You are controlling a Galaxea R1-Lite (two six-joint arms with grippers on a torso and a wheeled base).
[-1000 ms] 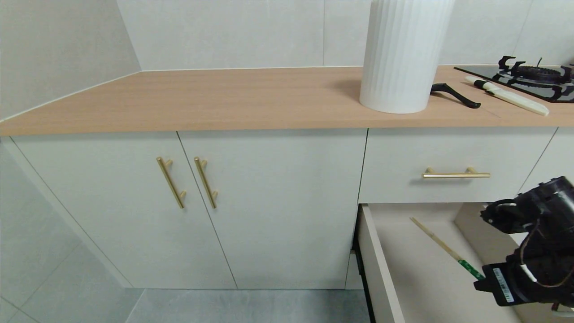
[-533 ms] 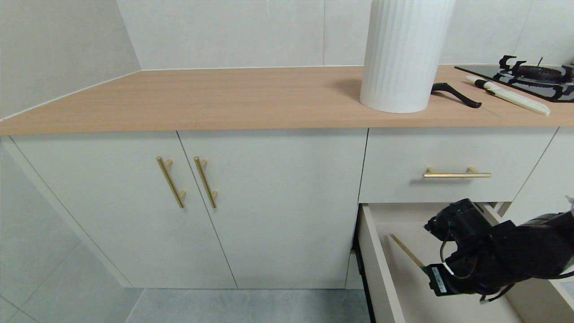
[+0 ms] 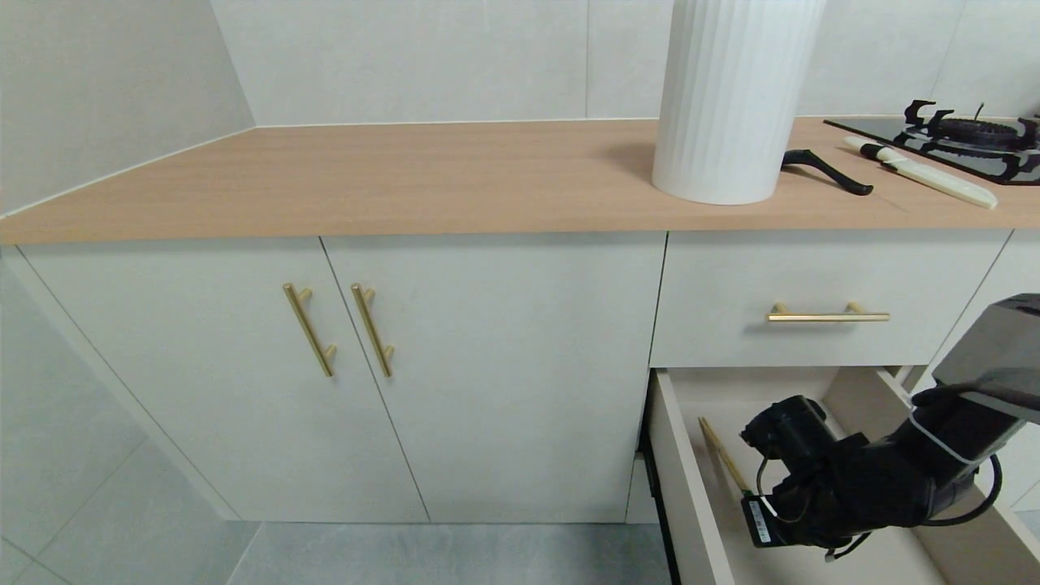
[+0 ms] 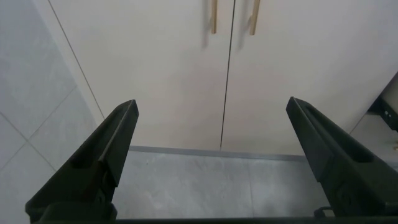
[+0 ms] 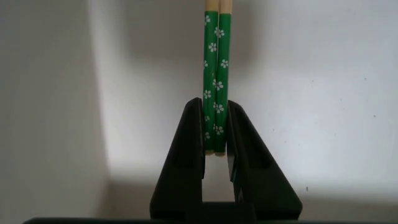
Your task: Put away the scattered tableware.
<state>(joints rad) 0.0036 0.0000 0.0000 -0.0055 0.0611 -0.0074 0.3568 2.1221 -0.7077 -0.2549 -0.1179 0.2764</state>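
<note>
Two chopsticks (image 3: 723,455) slant across the lower right of the head view, bare wooden ends toward the upper left. They are inside the open drawer (image 3: 681,479), and the right arm (image 3: 886,483) is low over the drawer's floor at the right edge. Above it, a closed drawer with a brass handle (image 3: 827,315) sits under the tabletop (image 3: 406,179). At the upper right of the tabletop lie a black-handled utensil (image 3: 829,172) and a pale-bladed knife (image 3: 926,174), between a tall white ribbed container (image 3: 731,106) and the gas hob (image 3: 971,134).

Left wrist view: the left gripper (image 4: 211,162) hangs with its fingers spread wide and nothing between them, facing closed cabinet doors (image 4: 280,81) and the grey floor (image 4: 211,186).

Right wrist view: the right gripper (image 5: 216,134) is pinched on the green, flower-printed ends of the chopsticks, close over the pale drawer floor — whether they touch it I cannot tell.

By my reading the task is partway. The chopsticks are within the drawer but not yet let go, and the knife and utensil on the tabletop look like what is left.
</note>
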